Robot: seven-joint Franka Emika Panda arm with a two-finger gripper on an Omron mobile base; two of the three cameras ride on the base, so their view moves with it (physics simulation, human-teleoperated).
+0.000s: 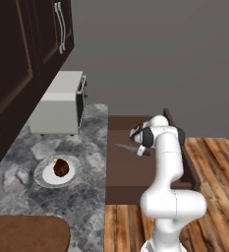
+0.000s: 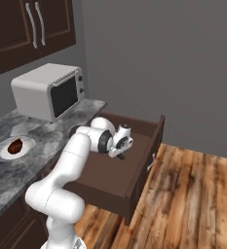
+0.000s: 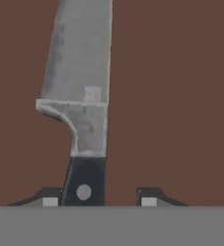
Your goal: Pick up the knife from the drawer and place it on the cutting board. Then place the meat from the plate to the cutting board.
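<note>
My hand camera shows one silver-grey bladed, dark-handled knife on the dark brown wooden drawer floor, its handle between the two-finger gripper; one tip touches it, the other stands apart, so I cannot tell if it grips. The left base camera adds one white round plate carrying one dark reddish meat lump, one reddish-brown oval cutting board and one white toaster oven. The arm is bent forward and down into the drawer.
</note>
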